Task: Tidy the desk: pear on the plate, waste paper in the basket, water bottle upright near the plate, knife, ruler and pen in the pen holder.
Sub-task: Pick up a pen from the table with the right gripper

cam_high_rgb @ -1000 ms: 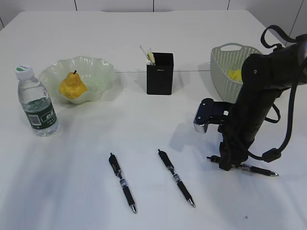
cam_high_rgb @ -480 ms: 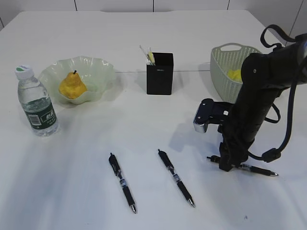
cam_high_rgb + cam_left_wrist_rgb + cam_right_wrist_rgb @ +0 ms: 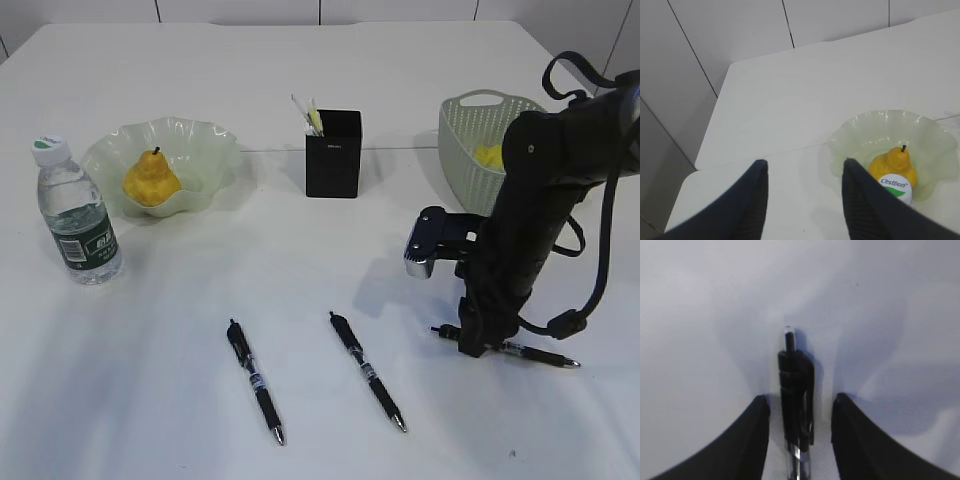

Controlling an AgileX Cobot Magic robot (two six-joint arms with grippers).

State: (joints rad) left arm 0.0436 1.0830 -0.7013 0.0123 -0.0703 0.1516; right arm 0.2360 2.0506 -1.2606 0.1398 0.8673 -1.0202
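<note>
Right gripper [image 3: 799,440]: lowered onto desk [image 3: 300,100], fingers apart, straddling black pen [image 3: 796,390], untouched. Left gripper [image 3: 805,200]: fingers apart, empty, held high.

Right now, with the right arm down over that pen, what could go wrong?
1. The right end effector straddles the pen near its clicker end, jaws not yet closed; gripped that far off centre, it may tilt or slip when lifted.
2. The pen holder is narrow and already has sticks in it, so a tilted pen could catch the rim.
</note>
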